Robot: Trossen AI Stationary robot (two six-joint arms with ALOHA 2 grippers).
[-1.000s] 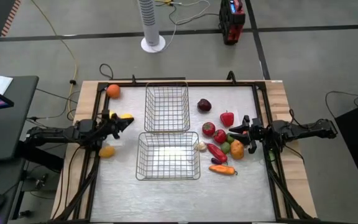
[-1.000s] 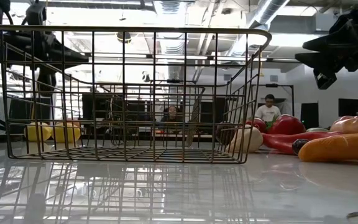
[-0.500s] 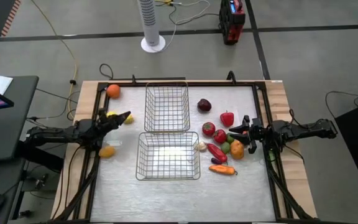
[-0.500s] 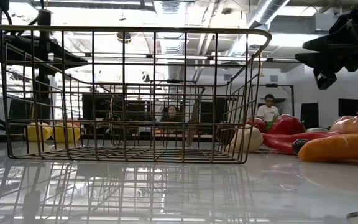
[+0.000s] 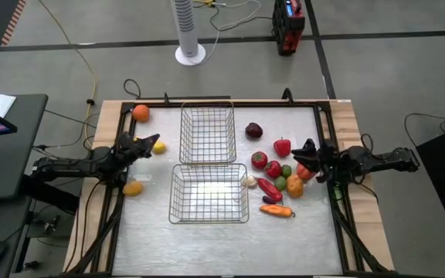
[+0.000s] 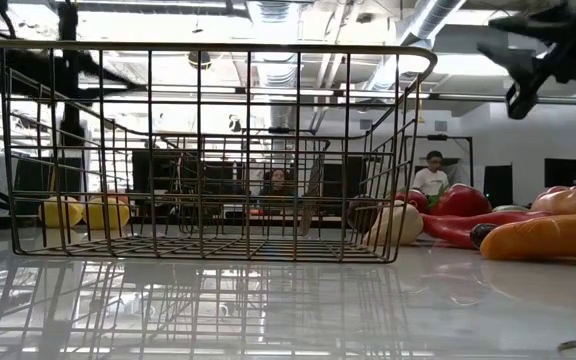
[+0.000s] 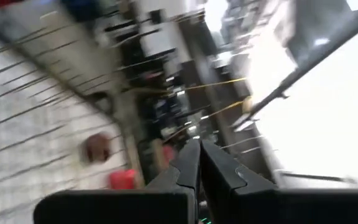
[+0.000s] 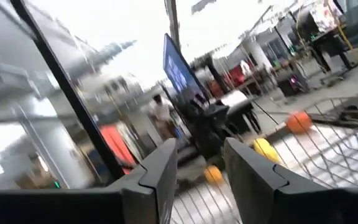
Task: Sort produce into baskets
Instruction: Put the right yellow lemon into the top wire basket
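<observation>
Two square baskets, far (image 5: 208,134) and near (image 5: 208,193), of thin bright metal wire mesh. Tabletop (image 6: 288,310) smooth, glossy, mirror-reflective; pale matt wooden border (image 5: 353,131). Orange carrot (image 6: 553,238) smooth, plastic-looking sheen.

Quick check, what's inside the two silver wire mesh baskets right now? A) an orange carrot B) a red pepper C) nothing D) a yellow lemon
C: in the high view both silver wire mesh baskets, the far one and the near one, show only bare table through their bottoms; all the produce lies outside them.
</observation>
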